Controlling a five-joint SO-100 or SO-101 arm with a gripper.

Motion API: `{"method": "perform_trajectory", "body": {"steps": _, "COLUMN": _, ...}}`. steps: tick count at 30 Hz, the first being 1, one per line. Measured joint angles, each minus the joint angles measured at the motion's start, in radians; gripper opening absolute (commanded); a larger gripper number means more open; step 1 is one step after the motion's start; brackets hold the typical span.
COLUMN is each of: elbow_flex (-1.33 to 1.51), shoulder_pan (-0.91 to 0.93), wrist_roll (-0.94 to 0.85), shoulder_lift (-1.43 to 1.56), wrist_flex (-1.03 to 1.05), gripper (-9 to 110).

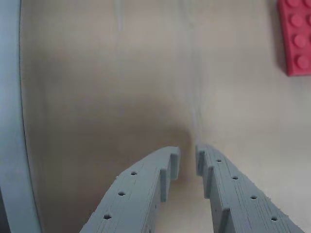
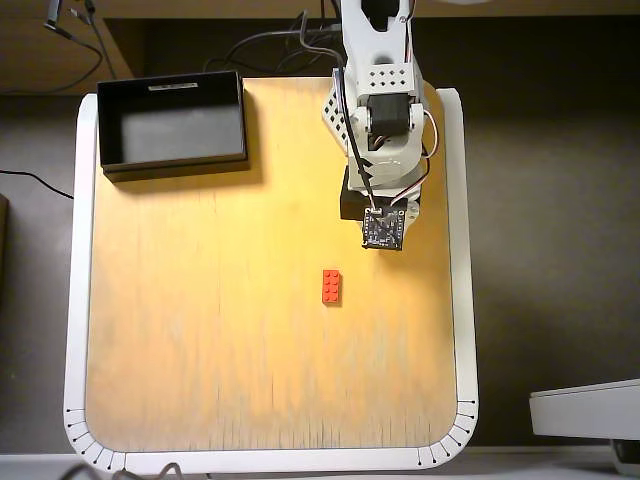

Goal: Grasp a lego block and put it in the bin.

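A red lego block (image 1: 296, 36) lies flat on the wooden board at the top right of the wrist view, studs up and partly cut off by the frame edge. In the overhead view the block (image 2: 331, 286) lies near the board's middle. My gripper (image 1: 187, 155) enters the wrist view from below; its grey jaws are nearly together with a thin gap and hold nothing. It hovers over bare wood, down and left of the block. In the overhead view my arm (image 2: 375, 110) covers the gripper. The black bin (image 2: 172, 120) stands empty at the board's top left.
The wooden board (image 2: 200, 330) has a raised white rim (image 2: 75, 300), which shows as a grey band (image 1: 9, 121) along the left of the wrist view. Cables (image 2: 270, 45) run behind the board near the arm's base.
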Motion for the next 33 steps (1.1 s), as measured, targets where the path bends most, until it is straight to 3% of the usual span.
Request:
{"method": "perform_trajectory", "body": {"steps": 15, "elbow_flex": 0.0, "shoulder_pan": -0.009, "wrist_roll": 0.005, "shoulder_lift": 0.0, "wrist_flex": 0.0, "gripper": 0}}
{"method": "perform_trajectory", "body": {"steps": 24, "elbow_flex": -0.006, "shoulder_pan": 0.035, "wrist_roll": 0.301, "shoulder_lift": -0.008, "wrist_flex": 0.0, "gripper": 0}}
{"method": "perform_trajectory", "body": {"steps": 33, "elbow_flex": -0.173, "shoulder_pan": 0.058, "wrist_roll": 0.374, "shoulder_lift": -0.31, "wrist_flex": -0.048, "gripper": 0}}
